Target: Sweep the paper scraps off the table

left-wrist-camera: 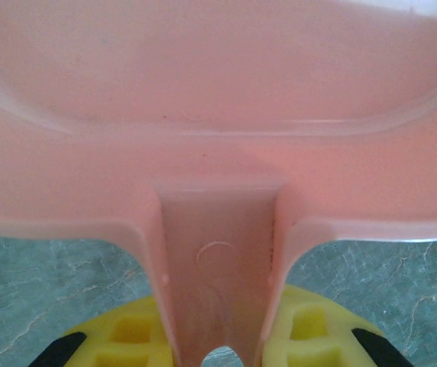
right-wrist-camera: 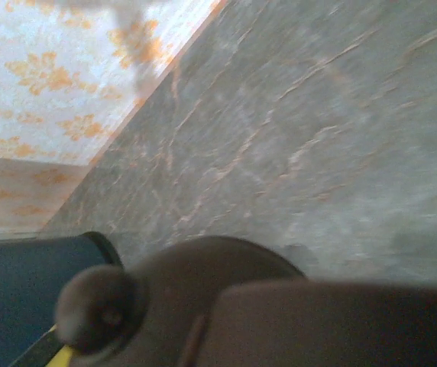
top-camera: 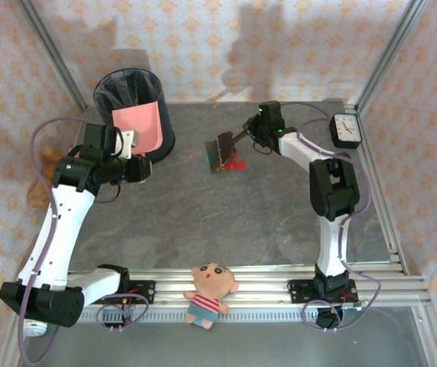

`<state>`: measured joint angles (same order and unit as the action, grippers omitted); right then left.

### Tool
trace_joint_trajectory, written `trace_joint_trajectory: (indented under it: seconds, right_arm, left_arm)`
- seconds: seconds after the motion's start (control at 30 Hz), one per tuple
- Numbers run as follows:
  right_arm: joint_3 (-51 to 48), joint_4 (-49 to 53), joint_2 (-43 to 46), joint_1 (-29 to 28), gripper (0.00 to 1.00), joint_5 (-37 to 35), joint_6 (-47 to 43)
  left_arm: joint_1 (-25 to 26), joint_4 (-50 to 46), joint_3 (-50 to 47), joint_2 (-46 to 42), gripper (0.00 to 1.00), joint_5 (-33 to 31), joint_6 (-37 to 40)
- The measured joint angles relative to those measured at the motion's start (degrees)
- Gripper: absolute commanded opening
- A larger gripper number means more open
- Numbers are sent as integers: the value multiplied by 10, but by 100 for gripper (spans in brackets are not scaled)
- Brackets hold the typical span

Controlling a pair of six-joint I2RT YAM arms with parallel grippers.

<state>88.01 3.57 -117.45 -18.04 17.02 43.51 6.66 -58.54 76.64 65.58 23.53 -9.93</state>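
Observation:
My left gripper [top-camera: 131, 145] is shut on the handle of a pink dustpan [top-camera: 139, 125], which is tilted up against the rim of a black bin [top-camera: 133, 92]. In the left wrist view the dustpan [left-wrist-camera: 218, 115] spreads wide, its handle pinched between my yellow fingers [left-wrist-camera: 123, 336]. My right gripper [top-camera: 254, 134] is shut on a dark brush [top-camera: 222, 151], whose head rests beside a small cluster of red and blue paper scraps [top-camera: 235, 162] near the middle of the table [top-camera: 203, 222]. The brush handle [right-wrist-camera: 226, 306] blocks the bottom of the right wrist view.
A white clock [top-camera: 346, 130] stands at the table's back right corner. A plush doll [top-camera: 209, 293] lies on the front aluminium rail between the arm bases. Patterned walls close in the back and sides. The bin's dark side [right-wrist-camera: 20, 290] shows at the left of the right wrist view.

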Motion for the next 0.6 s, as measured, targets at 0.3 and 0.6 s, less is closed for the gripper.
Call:
trace_joint_trajectory:
  seconds: [0.3, 0.6]
  right_arm:
    - [-89, 1, 94, 20, 0, -36, -43]
    - [-96, 7, 131, 20, 0, -8, -80]
  left_arm:
    - [69, -1, 2, 50, 0, -18, 13]
    - [120, -28, 14, 106, 0, -50, 49]
